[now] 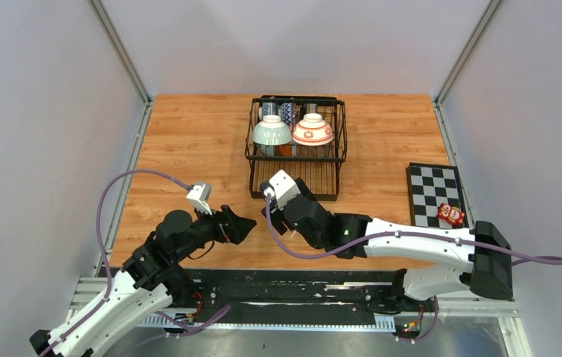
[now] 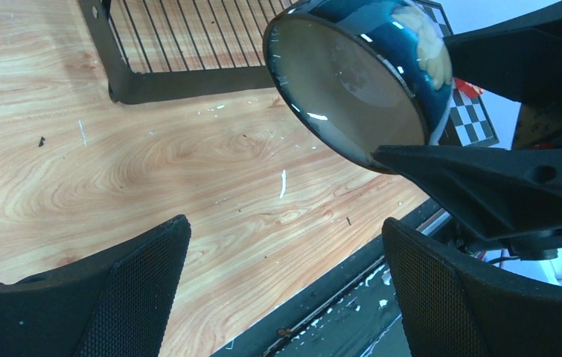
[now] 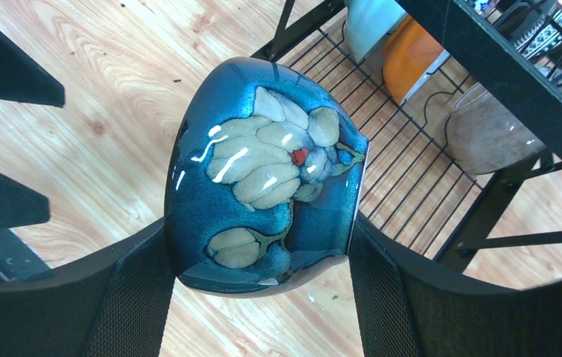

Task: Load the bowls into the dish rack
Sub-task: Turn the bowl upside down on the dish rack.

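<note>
Pale walls close in a wood-grain tabletop (image 1: 188, 134), with the black wire dish rack (image 1: 295, 158) standing toward its far middle. Most of the loading looks done. A green bowl (image 1: 272, 131) and a red-patterned bowl (image 1: 313, 130) sit upside down on the upper basket, with blue-and-white cups (image 1: 286, 111) behind them. Below, the right wrist view shows an orange bowl (image 3: 412, 59) and a speckled bowl (image 3: 486, 134) on the slotted base.

One bowl remains outside. The right end effector (image 3: 263, 230) is closed on a glossy blue bowl (image 3: 263, 149) with a cream flower pattern, gripped across its sides and tipped on edge. It hangs above the wood just in front of the rack's near edge. No loose bowl shows on the tabletop in the overhead view, so this is probably the last.

The left end effector (image 2: 285, 223) hangs near the front edge, spread wide with nothing in it, close to the blue bowl but apart from it.

The near slots of the base tier look bare, though the upper basket's front rail overhangs the way in. A checkered board (image 1: 434, 190) with a small red trinket (image 1: 451, 215) lies well to the right, out of the path.
</note>
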